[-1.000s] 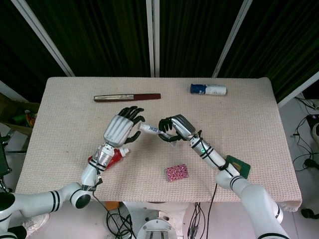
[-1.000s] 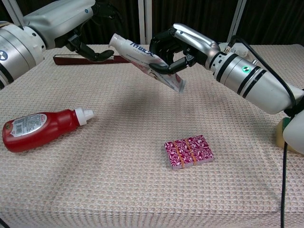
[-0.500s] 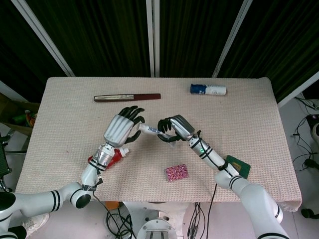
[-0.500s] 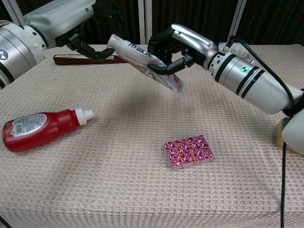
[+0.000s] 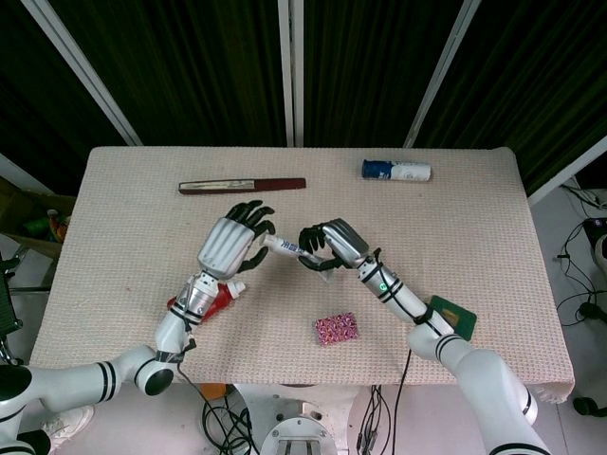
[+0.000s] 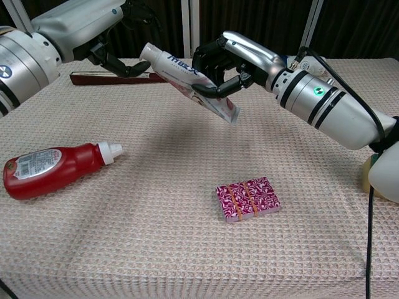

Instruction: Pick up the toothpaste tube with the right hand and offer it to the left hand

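Observation:
My right hand [image 5: 331, 245] [image 6: 234, 59] grips the white toothpaste tube [image 6: 187, 80] [image 5: 287, 247] above the table, cap end pointing toward my left hand. The tube's flat crimped end hangs lower, below the right palm. My left hand [image 5: 232, 243] [image 6: 103, 34] hovers just left of the cap with its dark fingers apart, holding nothing. In the chest view the cap sits close beside the left fingers; whether they touch it is unclear.
A red ketchup bottle [image 6: 53, 168] [image 5: 216, 298] lies under my left forearm. A pink patterned pack [image 6: 247, 199] [image 5: 336, 329] lies in front. A long dark-red box [image 5: 242, 185], a blue-white can [image 5: 396, 171] and a green object [image 5: 455, 319] also sit on the cloth-covered table [image 5: 474, 237].
My right hand has carried the tube slightly to the left, bringing the cap closer to the left hand. The left hand has stayed put.

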`<state>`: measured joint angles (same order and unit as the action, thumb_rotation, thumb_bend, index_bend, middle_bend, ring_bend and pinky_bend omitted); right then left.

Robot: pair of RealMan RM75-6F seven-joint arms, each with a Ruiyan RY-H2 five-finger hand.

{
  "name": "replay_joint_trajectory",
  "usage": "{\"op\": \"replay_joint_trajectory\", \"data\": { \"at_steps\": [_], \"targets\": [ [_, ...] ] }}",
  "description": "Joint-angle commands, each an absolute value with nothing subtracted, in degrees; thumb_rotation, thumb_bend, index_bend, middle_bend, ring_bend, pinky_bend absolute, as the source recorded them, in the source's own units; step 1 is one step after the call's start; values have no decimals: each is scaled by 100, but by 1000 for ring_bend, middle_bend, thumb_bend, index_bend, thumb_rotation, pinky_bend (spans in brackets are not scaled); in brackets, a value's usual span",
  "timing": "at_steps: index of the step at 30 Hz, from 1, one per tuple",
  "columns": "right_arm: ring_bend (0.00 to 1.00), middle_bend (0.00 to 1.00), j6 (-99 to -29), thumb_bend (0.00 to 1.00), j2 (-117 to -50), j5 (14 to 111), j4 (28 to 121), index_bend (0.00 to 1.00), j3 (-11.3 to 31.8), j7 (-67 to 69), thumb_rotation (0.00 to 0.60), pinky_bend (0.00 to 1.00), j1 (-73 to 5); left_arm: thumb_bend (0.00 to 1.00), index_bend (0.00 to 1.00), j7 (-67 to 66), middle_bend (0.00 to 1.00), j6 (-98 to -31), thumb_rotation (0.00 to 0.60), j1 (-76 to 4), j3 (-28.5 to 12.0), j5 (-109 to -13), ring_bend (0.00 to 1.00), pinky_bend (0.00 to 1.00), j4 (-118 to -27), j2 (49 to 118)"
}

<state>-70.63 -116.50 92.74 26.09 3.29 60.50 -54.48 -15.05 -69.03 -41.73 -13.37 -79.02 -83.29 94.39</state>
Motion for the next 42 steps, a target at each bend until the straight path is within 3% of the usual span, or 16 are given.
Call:
{"op": "replay_joint_trajectory", "data": {
  "at_steps": [1,13,42],
  "targets": [
    [618,825,-7060,784,-11652,9284,2605,971,318,6034,600,693,-5458,470,514,-1494,253,-6917,586,-4174,-1334,-7912,155,231,-8302,9451],
    [618,827,-7030,785,-11580,9350,2608,974,238,5956,600,693,-5482,532,540,-1544,265,-6950,589,-4166,-1259,-8041,155,231,-8269,9342],
    [618,830,-7038,785,-11288,9501,2940,979,71,5644,600,693,-5467,554,552,-1891,268,-6794,588,-4233,-1035,-8343,154,231,-8389,9023]
  ]
}}
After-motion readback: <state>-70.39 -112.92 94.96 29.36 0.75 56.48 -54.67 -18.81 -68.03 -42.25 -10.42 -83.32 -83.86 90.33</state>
